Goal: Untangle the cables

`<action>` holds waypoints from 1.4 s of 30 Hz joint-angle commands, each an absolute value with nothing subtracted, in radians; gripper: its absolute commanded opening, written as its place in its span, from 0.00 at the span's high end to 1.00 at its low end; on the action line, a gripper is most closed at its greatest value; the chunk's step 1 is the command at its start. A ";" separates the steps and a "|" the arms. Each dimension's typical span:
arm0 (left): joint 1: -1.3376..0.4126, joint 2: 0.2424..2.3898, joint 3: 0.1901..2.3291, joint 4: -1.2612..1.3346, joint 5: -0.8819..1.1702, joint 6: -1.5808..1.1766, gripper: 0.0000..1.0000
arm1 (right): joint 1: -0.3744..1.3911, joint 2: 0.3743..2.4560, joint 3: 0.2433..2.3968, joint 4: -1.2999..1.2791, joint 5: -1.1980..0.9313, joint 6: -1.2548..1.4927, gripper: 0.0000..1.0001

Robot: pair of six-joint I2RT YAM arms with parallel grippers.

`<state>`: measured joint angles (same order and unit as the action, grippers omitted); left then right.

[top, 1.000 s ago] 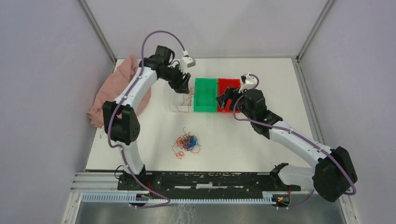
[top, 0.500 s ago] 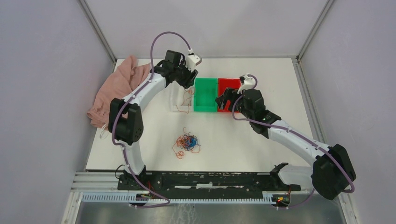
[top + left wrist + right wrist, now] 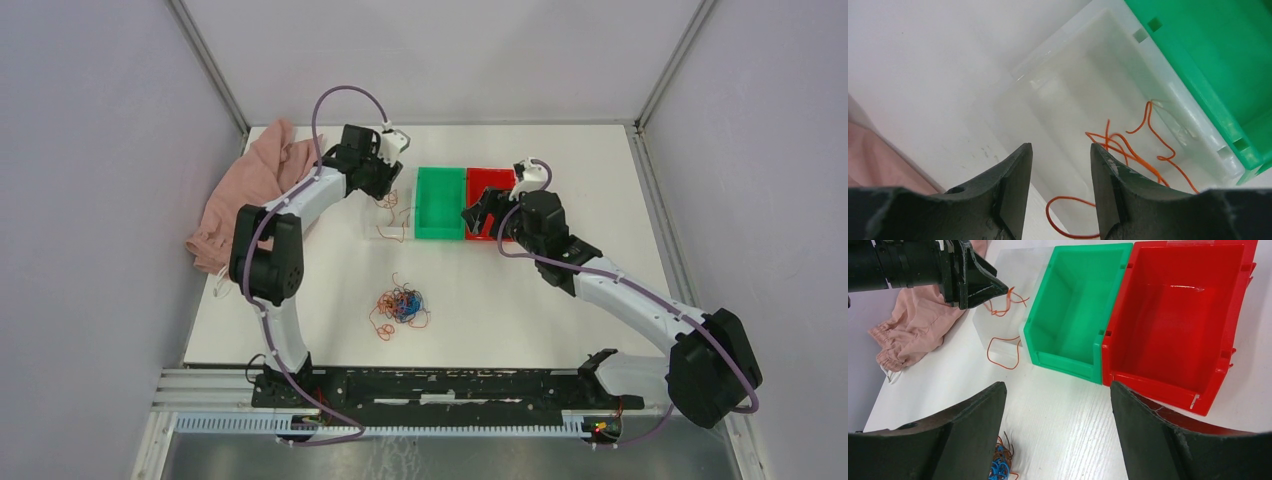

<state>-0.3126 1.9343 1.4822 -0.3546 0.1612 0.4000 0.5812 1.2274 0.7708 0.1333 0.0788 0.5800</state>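
Left tool [image 3: 1060, 155]: jaws apart, a loop of orange wire between them. It hangs over the clear plastic bin [image 3: 1073, 60] at the far-left part of the white surface [image 3: 520, 300].

Thin curly orange wire [image 3: 1128, 145] lies loose in that bin, below and to the right of my left fingers. One loop spills over the bin's near wall onto the surface. Whether it is one strand or two I cannot tell.

Right tool [image 3: 1057, 390]: spread wide, empty, over the near side of the green plastic bin [image 3: 1068, 295] and the red plastic bin [image 3: 1173, 315]. Both bins look empty.

Main knot of orange, blue and dark cables [image 3: 402, 305] sits well apart from both tools, toward the near edge, about mid-width.
- Roundish clump, no clear long axis.
- Blue is bunched at the core; orange loops trail out to the left and toward the near edge.

My judgement: the next pick is from this knot. Both tools must travel toward the near edge. The arms look about equally close, the right perhaps slightly nearer.

Crumpled pink cloth [image 3: 255, 185] lies at the far-left corner, not involved.
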 commanded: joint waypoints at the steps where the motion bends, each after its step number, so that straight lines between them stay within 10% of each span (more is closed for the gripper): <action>1: -0.295 1.929 1.460 -0.275 0.124 0.438 0.46 | 0.575 1.214 0.781 0.161 0.066 0.591 0.17; 11: -0.290 1.876 1.635 -0.460 0.326 0.451 0.20 | 0.575 1.208 0.785 0.167 0.046 0.569 0.18; 42: 0.038 1.723 1.481 -0.417 0.507 0.195 0.24 | 0.861 2.066 1.692 -0.346 -0.311 -0.534 0.17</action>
